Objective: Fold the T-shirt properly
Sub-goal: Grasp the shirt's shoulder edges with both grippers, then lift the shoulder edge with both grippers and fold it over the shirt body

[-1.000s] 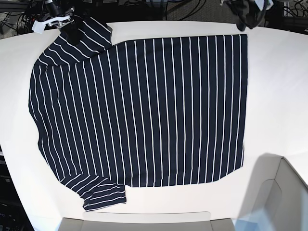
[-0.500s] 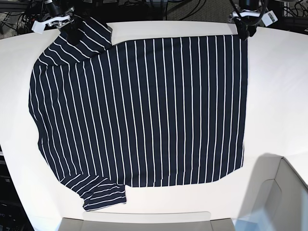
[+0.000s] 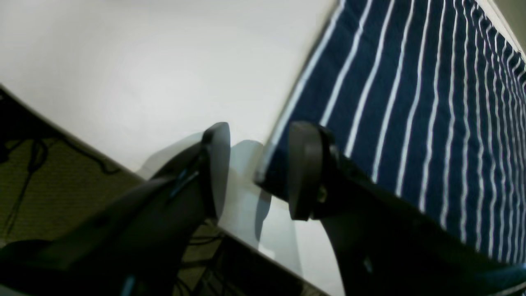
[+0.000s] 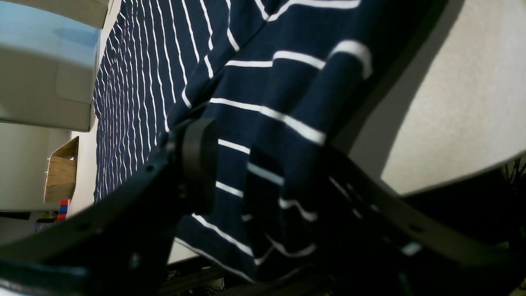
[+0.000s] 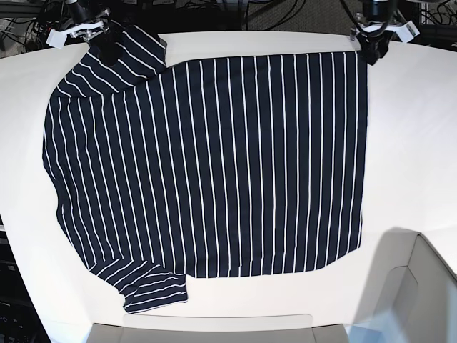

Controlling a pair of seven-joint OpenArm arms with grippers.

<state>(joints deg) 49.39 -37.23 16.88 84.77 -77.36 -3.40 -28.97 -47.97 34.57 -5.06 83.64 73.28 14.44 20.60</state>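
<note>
Both grippers are working at the far edge of the table (image 5: 414,128). Left gripper (image 3: 257,168) is standing with its 2 jaws apart, straddling the hem corner of the T-shirt (image 5: 214,157): 1 pad is sitting over the striped cloth, the other over bare table, and the corner is lying in the gap, not yet pinched. Right gripper (image 4: 230,172) is sitting at the sleeve; the wrist view is showing bunched striped fabric filling the space between its jaws, so it is looking clamped on that sleeve, though the far jaw is largely hidden behind the cloth.

Outward from there, the shirt is lying spread flat, covering most of the tabletop, its near sleeve curling toward the front edge.

Judging the risks: if the left jaws are closing from this stance, they may be catching only the hem's outermost layer or missing it, leaving 1 corner behind. Uneven lifting would then be skewing the fold, and the right side's bunched hold may be dragging wrinkles across the body.
</note>
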